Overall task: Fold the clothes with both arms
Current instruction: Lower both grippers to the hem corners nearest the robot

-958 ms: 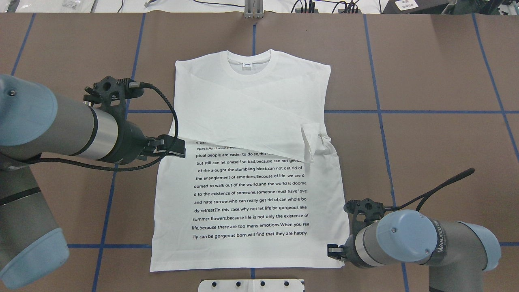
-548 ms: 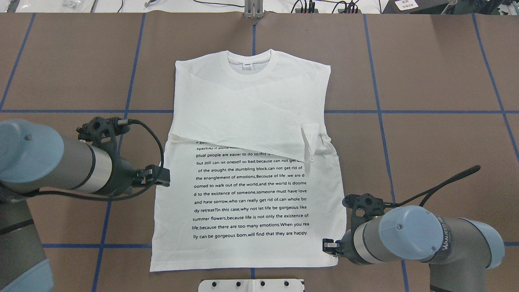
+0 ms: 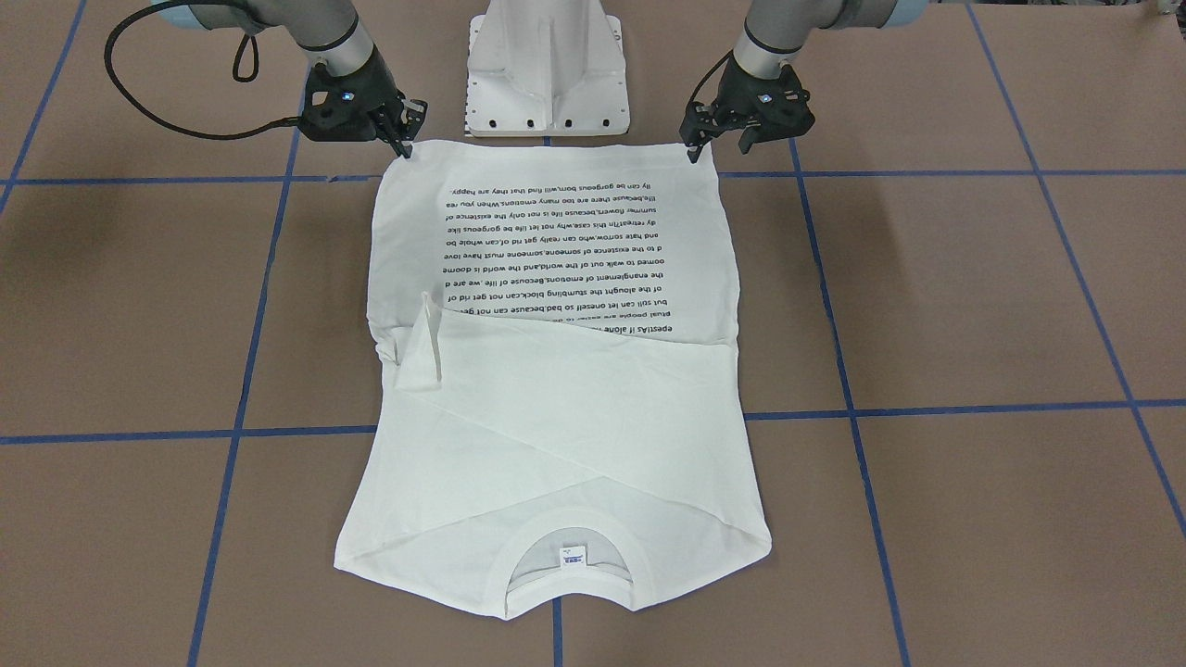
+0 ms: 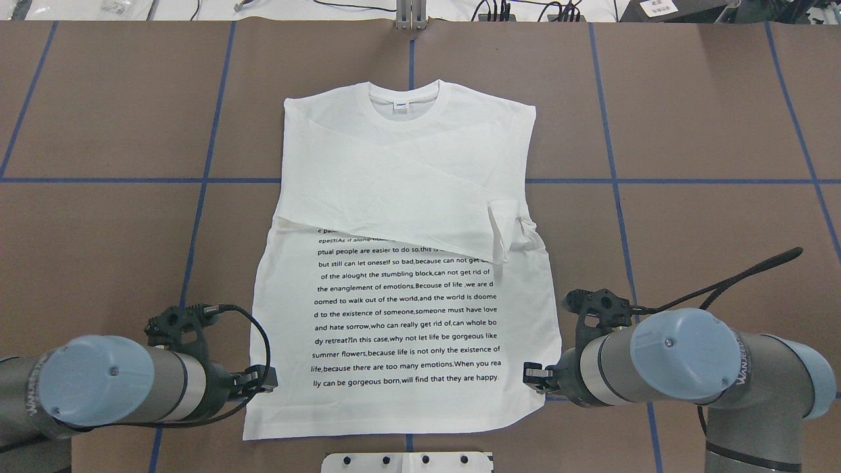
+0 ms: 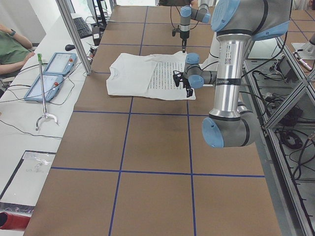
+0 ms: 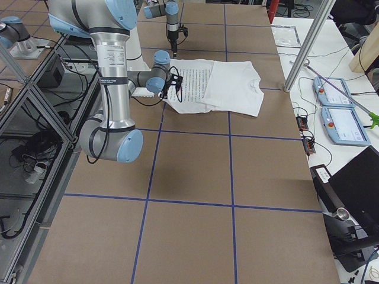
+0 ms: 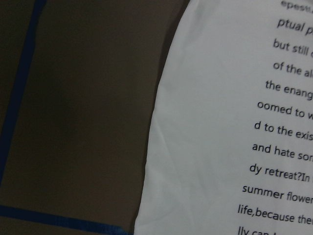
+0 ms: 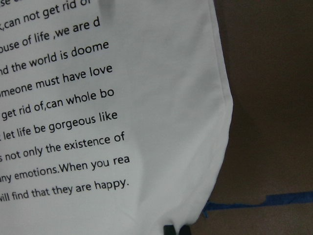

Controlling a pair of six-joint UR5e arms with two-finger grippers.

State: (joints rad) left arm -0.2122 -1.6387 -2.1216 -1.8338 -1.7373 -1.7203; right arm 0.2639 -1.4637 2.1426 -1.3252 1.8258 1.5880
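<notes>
Brown surface (image 4: 690,118) marked with blue tape lines carries the white T-shirt (image 4: 394,197) at its centre, lying flat, collar on the side away from the robot, both sleeves crossed over the chest, printed text face up. Right gripper (image 4: 527,378) sits low at the shirt's side edge near the hem corner, fingers drawn together on the cloth. Left gripper (image 4: 269,381) stands just beside the opposite edge, fingers apart, holding nothing

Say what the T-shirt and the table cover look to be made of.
The T-shirt: thin matte knit cloth, likely cotton; it lies limp and creases softly. The table cover: probably brown paper or card, matte and flat with no sheen; I cannot tell which.
</notes>
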